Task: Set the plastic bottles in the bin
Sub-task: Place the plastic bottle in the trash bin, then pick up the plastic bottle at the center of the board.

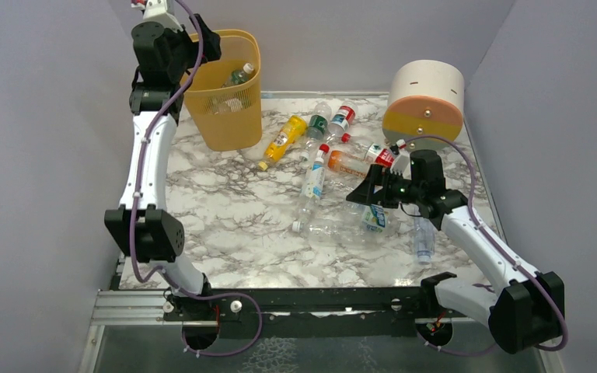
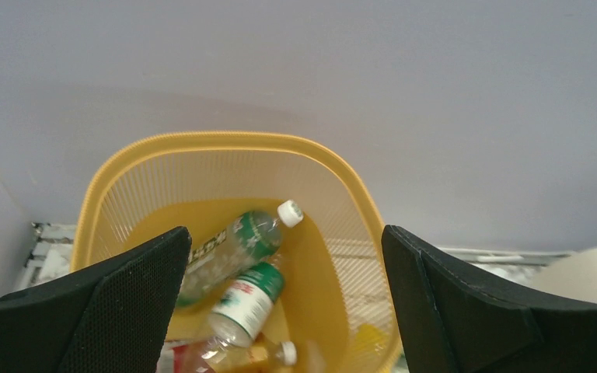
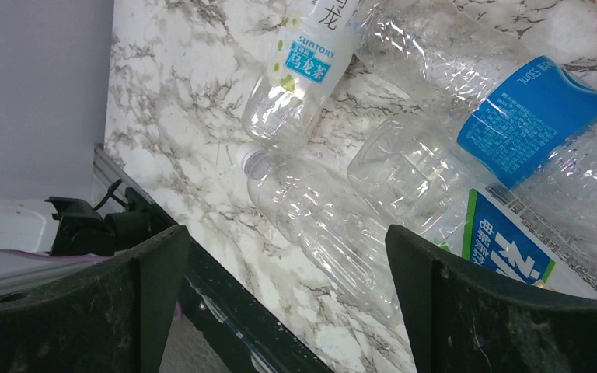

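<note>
Left gripper (image 2: 284, 237) gapes empty over the bin (image 1: 225, 116) at the worktop's (image 1: 233, 225) far-left corner; right gripper (image 3: 284, 233), likewise, over bottles (image 1: 315, 175) right of centre — probably light, slick, crushable: pinch mid-body.

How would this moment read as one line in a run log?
left gripper: open above bin | right gripper: open above clear bottle | bin: bottles inside
</note>
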`<state>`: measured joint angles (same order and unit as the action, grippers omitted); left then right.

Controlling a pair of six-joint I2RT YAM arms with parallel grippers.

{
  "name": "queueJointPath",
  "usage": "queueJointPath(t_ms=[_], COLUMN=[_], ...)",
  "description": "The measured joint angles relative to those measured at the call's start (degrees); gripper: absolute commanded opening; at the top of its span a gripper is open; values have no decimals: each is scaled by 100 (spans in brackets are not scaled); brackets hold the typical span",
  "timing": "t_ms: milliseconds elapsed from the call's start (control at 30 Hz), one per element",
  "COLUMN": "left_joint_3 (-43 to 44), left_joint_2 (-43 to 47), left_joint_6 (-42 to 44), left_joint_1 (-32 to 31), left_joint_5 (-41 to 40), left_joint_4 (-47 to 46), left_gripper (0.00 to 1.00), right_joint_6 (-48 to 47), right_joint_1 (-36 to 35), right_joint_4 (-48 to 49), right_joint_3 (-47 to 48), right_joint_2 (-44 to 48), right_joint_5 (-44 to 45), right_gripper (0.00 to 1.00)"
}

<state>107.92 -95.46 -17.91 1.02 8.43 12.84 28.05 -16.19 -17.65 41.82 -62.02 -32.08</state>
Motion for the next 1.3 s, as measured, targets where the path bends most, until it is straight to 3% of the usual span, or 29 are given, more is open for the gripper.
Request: queueJointPath(t_ms=[200, 467, 600, 967, 1300], left_joint_3=[-1694, -4135, -5099, -5342, -5342], left_joint_2=[1598, 2227, 2229, 2229, 1873], left_joint_6=[-509, -721, -861, -1040, -1043], left_joint_1=[-138, -1987, -2505, -3622, -3912], left_joint_5=[734, 940, 811, 46, -431], left_joint_4=[17, 15, 109, 0, 7], left_gripper=[99, 99, 99, 99, 99], right_joint_6=[-7, -103, -120, -114, -111], right_joint_1=[0, 0, 0, 0, 0], right_joint_4=[-2, -46, -103, -205, -199], right_joint_3=[11, 225, 348, 459, 516], right_joint_2=[-219, -448, -479, -789, -804], right_joint_5=[-28, -13, 42, 136, 136], right_gripper=[100, 100, 100, 100, 100])
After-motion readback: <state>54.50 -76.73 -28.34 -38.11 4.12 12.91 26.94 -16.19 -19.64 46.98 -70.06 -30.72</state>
